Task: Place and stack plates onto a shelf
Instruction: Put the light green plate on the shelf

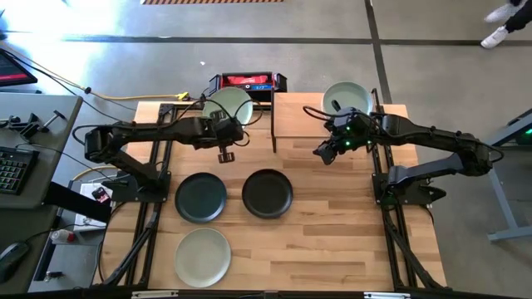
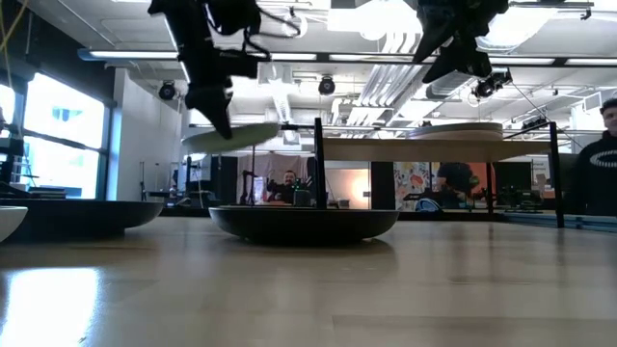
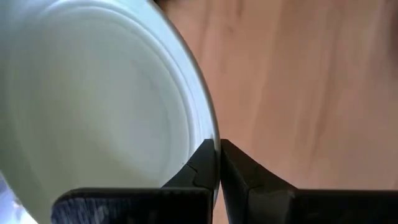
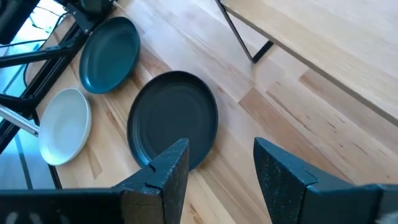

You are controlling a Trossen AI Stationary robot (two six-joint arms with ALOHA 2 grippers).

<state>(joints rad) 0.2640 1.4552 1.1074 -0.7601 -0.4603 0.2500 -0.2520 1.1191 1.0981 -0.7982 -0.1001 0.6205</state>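
My left gripper (image 1: 223,119) is shut on a pale green plate (image 1: 233,103), held in the air near the table's far edge, just left of the shelf (image 1: 303,124). In the low view this plate (image 2: 234,136) hangs at about the height of the shelf board (image 2: 434,148). A sage green plate (image 1: 344,94) lies on the shelf's far right part. A dark teal plate (image 1: 200,197), a black plate (image 1: 267,193) and another pale plate (image 1: 203,256) lie flat on the tabletop. My right gripper (image 4: 217,165) hovers part open above the table, just in front of the middle of the shelf's near edge, with nothing between its fingers. My left gripper pinches the pale green plate's rim (image 3: 211,132) between its two fingers, one on the plate's inner face and one on its outer face. The fingers come from the table's left, slanting down. The plate is lifted clear of the table and slightly tilted.
A red and black box (image 1: 247,81) stands at the far edge behind the held plate. The shelf's thin black leg (image 4: 242,37) stands close to the black plate (image 4: 171,118). Bare wood lies at the table's near right. A person (image 2: 600,159) stands beyond the table.
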